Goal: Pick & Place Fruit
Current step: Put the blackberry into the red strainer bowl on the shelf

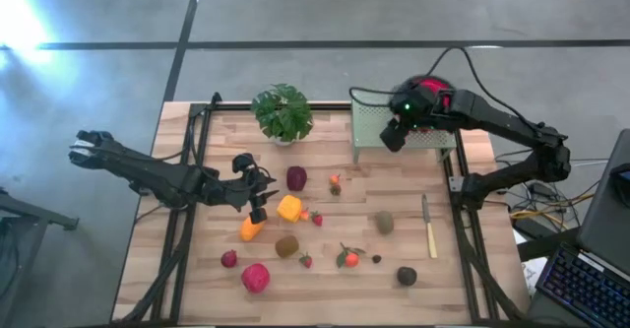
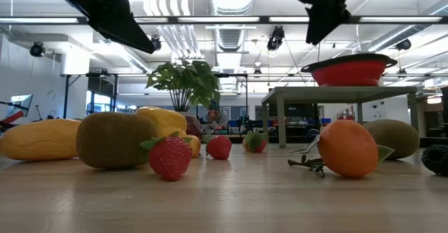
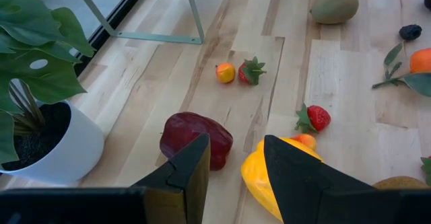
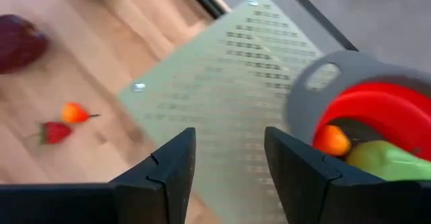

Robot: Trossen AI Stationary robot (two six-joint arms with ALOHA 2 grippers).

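Left gripper [image 1: 258, 207] sits left of centre in the high view, well above the table [image 1: 463, 279], fingers apart w/ nothing between them. In its wrist view the maroon fruit [image 3: 196, 138] lies just beyond the finger gap and the yellow fruit [image 3: 283, 177] is partly behind one finger.

Right gripper [image 1: 395, 136] hangs upper right of centre in the high view, over the pale green perforated stand [image 1: 374, 121]; fingers apart, holding nothing. Its wrist view shows the red bowl [image 4: 384, 113] w/ grey rim at frame right, an orange fruit [image 4: 330, 140] and a green fruit [image 4: 390, 163] inside it.

Rest of fruit scattered on the table, lower half of the high view: red one [image 1: 255, 277] lower left, brown one [image 1: 286, 245] centre, dark one [image 1: 407, 276] lower right. Potted plant [image 1: 283, 112] top centre; knife [image 1: 429, 228] right of centre.
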